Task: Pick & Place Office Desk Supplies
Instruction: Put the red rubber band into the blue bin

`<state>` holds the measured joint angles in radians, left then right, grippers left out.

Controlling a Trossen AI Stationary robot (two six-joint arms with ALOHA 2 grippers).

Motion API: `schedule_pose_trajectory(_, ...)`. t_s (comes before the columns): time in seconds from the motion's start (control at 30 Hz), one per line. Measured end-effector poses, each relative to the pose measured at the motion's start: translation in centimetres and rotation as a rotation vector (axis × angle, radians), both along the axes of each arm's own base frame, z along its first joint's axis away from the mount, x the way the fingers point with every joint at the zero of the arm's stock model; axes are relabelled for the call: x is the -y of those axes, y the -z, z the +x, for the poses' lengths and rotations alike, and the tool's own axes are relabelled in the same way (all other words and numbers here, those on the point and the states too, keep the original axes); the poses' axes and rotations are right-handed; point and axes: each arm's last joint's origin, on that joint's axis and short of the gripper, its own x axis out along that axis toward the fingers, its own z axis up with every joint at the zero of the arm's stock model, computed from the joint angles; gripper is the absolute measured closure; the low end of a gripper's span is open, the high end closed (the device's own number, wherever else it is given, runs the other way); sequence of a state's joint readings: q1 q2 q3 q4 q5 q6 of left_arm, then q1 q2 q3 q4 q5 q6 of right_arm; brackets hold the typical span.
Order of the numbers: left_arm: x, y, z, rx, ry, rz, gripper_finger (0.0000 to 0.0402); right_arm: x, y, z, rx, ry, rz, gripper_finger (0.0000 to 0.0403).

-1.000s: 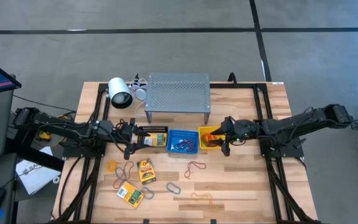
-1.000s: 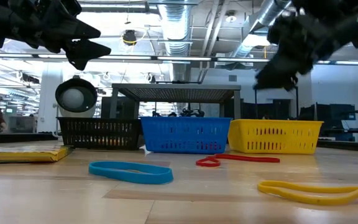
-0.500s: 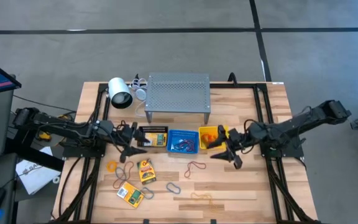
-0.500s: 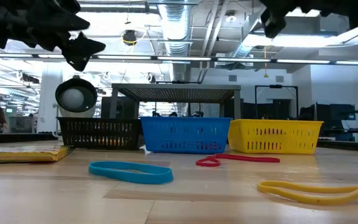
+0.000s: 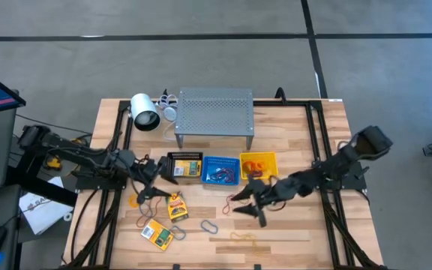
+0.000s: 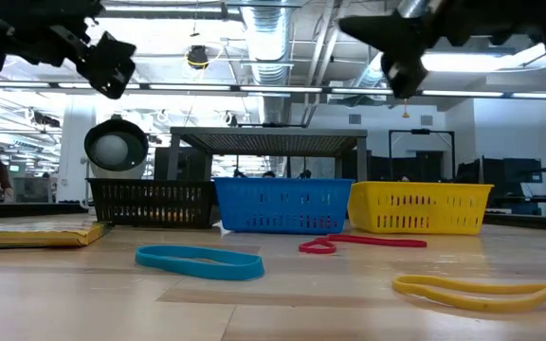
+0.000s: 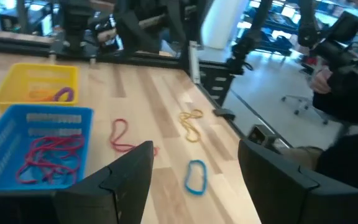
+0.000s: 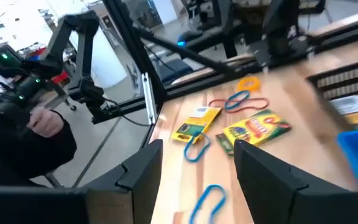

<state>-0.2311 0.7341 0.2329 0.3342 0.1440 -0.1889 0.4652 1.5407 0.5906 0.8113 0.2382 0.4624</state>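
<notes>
Wooden tabletop (image 5: 291, 232), light planks, carrying all items. Grey perforated metal shelf (image 5: 214, 111) at the far middle, with a white cylindrical lamp-like object (image 5: 145, 112) lying just beside its left end. Left arm reaching in from the left edge; left hand (image 5: 150, 193) raised over the tabletop just left of the black basket, fingers partly open, holding nothing. Right arm stretched from the right edge toward the middle; right hand (image 5: 247, 207) above the tabletop in front of the blue and yellow baskets, fingers parted, holding nothing. Three small baskets in a row in front of the shelf: black basket (image 5: 183, 166) on the left, with a yellow pack inside; blue basket (image 5: 220, 169) in the middle, holding red-brown band loops; yellow basket (image 5: 258, 164) on the right, holding orange bands. Loose supplies on the near tabletop: crayon pack (image 5: 176, 205), yellow and green, lying flat near the left hand; second yellow pack (image 5: 158, 235) nearer the front edge; red-brown band loop (image 5: 236, 201) just beside the right hand; orange ring (image 5: 134, 200) left of the crayon pack; blue band loop (image 5: 208, 226) between the packs and the right hand; thin yellow band (image 5: 240, 237) near the front edge.
</notes>
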Motion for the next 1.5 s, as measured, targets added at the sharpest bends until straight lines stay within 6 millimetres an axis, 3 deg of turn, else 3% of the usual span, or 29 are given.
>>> schedule_pose_trajectory(0.13,0.5,-0.2,-0.1,0.022,0.030,-0.001,0.0169,-2.3,0.5,2.4,-0.062,-0.028,-0.021,0.0210)
schedule_pose_trajectory(0.27,0.8,-0.2,-0.2,0.026,0.038,-0.001,0.0169,-3.8,2.0,3.5,-0.294,-0.030,-0.068,0.0210)
schedule_pose_trajectory(0.43,0.8,-0.3,-0.1,0.035,-0.032,0.010,0.0169,-3.7,4.4,3.4,-0.592,0.007,-0.182,0.0210)
schedule_pose_trajectory(0.63,0.6,-0.5,0.6,0.087,-0.148,0.016,0.0169,-2.2,5.8,2.4,-0.782,0.023,-0.327,0.0210)
schedule_pose_trajectory(0.87,0.7,-0.2,1.8,0.159,-0.159,0.115,0.0169,-0.7,5.6,3.1,-0.729,0.125,-0.485,0.0210)
schedule_pose_trajectory(1.03,0.1,-0.3,2.4,0.199,-0.199,0.135,0.0169,0.0,6.4,2.9,-0.683,0.171,-0.488,0.0210)
schedule_pose_trajectory(1.17,-0.1,-0.4,2.4,0.205,-0.212,0.134,0.0169,0.1,7.5,1.5,-0.569,0.196,-0.434,0.0210)
schedule_pose_trajectory(1.37,0.1,-0.4,2.4,0.202,-0.175,0.112,0.0169,0.2,7.4,-1.0,-0.463,0.208,-0.356,0.0210)
schedule_pose_trajectory(1.5,0.1,-0.4,2.4,0.199,-0.173,0.102,0.0169,0.4,8.3,-2.7,-0.476,0.246,-0.341,0.0210)
